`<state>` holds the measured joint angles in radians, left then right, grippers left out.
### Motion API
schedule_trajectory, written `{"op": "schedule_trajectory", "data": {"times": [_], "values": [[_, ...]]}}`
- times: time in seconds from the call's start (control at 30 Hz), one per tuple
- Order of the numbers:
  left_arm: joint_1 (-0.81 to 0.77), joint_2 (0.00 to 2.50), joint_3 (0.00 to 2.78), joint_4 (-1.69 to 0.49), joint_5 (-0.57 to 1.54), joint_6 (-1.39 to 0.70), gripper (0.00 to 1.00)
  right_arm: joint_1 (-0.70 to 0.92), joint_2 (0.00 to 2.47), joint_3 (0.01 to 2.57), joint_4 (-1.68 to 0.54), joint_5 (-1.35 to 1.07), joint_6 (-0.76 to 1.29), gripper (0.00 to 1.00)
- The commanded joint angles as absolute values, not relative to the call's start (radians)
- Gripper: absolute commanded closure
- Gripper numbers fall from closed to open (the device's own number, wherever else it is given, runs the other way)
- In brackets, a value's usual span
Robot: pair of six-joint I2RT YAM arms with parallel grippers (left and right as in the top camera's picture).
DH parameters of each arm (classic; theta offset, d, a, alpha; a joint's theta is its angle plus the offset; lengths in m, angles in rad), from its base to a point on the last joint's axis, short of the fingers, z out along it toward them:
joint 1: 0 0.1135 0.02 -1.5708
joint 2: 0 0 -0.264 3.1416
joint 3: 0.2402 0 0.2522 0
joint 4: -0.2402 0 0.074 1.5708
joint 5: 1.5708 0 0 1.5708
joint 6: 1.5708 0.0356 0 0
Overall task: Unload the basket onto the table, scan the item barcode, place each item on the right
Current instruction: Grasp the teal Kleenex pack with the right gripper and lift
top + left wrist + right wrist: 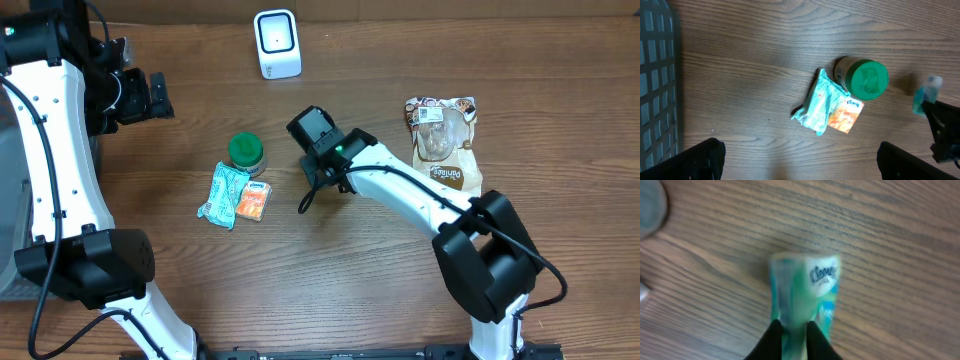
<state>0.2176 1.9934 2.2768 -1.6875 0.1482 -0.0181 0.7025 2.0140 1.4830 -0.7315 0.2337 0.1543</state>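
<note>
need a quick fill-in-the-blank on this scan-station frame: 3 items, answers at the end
1. The jar next to the two packets on the table has a ____ lid.
2. The right gripper pinches a small pack whose printed brand reads ____.
3. The left gripper holds nothing and its jaws are ____.

Missing words: green; Kleenex; open
</note>
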Motion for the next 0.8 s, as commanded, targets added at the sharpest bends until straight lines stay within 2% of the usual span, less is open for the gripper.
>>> {"op": "schedule_trajectory", "data": {"times": [0.0, 0.2, 0.27, 0.33, 0.4, 0.6, 0.77], "values": [[0.214, 1.969, 2.297, -1.689, 0.147, 0.001, 0.0, 0.708, 2.02, 1.499, -0.728, 0.258, 0.097, 0.8], [0.214, 1.969, 2.297, -1.689, 0.146, 0.001, 0.0, 0.685, 1.973, 1.584, -0.808, 0.205, 0.225, 0.76], [0.216, 1.969, 2.297, -1.689, 0.146, 0.001, 0.0, 0.66, 1.934, 1.612, -0.832, 0.157, 0.241, 0.68], [0.219, 1.969, 2.297, -1.69, 0.146, 0.001, 0.0, 0.622, 1.899, 1.62, -0.843, 0.069, 0.24, 0.54], [0.218, 1.969, 2.297, -1.69, 0.146, 0.001, 0.0, 0.564, 1.877, 1.62, -0.863, -0.033, 0.239, 0.5], [0.216, 1.969, 2.297, -1.689, 0.146, 0.001, 0.0, 0.371, 1.88, 1.588, -0.939, -0.265, 0.202, 0.49], [0.215, 1.969, 2.297, -1.69, 0.146, 0.001, 0.0, 0.311, 1.898, 1.551, -0.928, -0.313, 0.193, 0.49]]}}
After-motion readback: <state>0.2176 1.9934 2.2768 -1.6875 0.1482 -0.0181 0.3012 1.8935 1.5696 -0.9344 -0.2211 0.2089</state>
